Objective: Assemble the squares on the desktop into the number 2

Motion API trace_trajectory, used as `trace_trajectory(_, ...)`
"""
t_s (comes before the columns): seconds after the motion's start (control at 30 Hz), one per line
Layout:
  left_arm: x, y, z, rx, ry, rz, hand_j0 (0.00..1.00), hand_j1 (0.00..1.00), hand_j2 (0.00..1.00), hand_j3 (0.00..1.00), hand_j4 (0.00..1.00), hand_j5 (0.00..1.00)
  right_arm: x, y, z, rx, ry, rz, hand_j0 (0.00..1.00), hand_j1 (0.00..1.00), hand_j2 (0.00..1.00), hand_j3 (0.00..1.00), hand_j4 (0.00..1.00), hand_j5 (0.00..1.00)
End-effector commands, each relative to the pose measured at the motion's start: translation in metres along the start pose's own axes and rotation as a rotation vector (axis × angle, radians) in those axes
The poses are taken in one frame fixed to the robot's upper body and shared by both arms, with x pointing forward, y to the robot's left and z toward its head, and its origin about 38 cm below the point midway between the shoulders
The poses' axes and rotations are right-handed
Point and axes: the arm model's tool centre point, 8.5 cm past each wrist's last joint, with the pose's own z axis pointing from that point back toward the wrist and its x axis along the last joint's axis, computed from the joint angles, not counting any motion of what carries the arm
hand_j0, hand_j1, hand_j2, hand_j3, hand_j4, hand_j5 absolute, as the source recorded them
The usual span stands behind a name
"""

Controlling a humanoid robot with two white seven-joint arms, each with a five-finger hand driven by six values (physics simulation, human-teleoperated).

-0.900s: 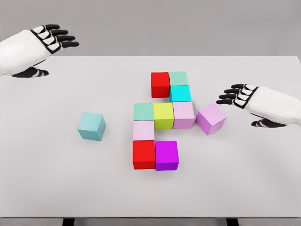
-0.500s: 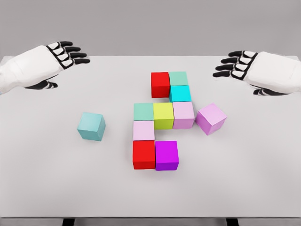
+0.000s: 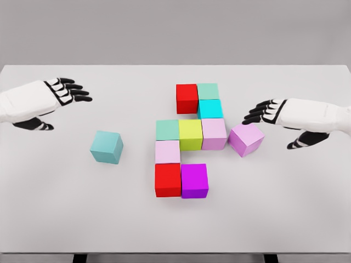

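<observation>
Both robot hands lower: right robot hand [image 3: 274, 112] nearer lilac cube [image 3: 246, 138].

Bright even light, faint shadows, sharp render.

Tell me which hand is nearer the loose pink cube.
Right. The right hand hovers just up and right of the loose pink cube, fingertips nearly over it. The left hand is far across the table, beyond the teal cube.
</observation>
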Motion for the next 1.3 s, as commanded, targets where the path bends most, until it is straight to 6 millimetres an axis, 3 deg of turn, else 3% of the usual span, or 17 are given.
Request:
trace_trajectory(0.0, 0.002, -0.009, 0.001, 0.006, -0.012, 0.083, 1.0, 1.0, 1.0, 1.0, 1.0, 1.0, 0.003, 0.0, -0.007, -0.015, -0.027, -0.028, 0.99, 0.99, 0.99, 0.99, 0.99, 0.99)
trace_trajectory(0.1, 0.008, -0.022, -0.001, 0.012, -0.033, 0.195, 1.0, 1.0, 1.0, 1.0, 1.0, 1.0, -0.004, 0.001, -0.018, 0.013, 0.096, -0.009, 0.99, 0.99, 0.99, 0.99, 0.99, 0.99)
trace_trajectory(0.27, 0.016, -0.038, 0.0, -0.002, -0.051, 0.297, 1.0, 1.0, 1.0, 1.0, 1.0, 1.0, -0.02, 0.002, -0.016, 0.031, 0.271, -0.011, 0.99, 0.99, 0.99, 0.99, 0.99, 0.99)
trace_trajectory(0.53, 0.023, -0.049, -0.013, -0.018, -0.079, 0.312, 1.0, 1.0, 1.0, 1.0, 1.0, 1.0, -0.017, 0.006, -0.024, 0.036, 0.332, -0.052, 0.97, 0.97, 0.97, 0.97, 0.97, 0.97)
trace_trajectory(0.8, 0.032, -0.055, -0.028, -0.017, -0.11, 0.306, 1.0, 1.0, 1.0, 1.0, 1.0, 1.0, -0.016, 0.021, -0.054, 0.08, 0.376, -0.072, 0.94, 0.94, 0.94, 0.94, 0.94, 0.94)
trace_trajectory(1.27, 0.032, -0.064, -0.043, -0.019, -0.116, 0.31, 1.0, 1.0, 1.0, 1.0, 1.0, 1.0, -0.017, 0.028, -0.074, 0.106, 0.403, -0.089, 0.94, 0.94, 0.94, 0.94, 0.94, 0.94)
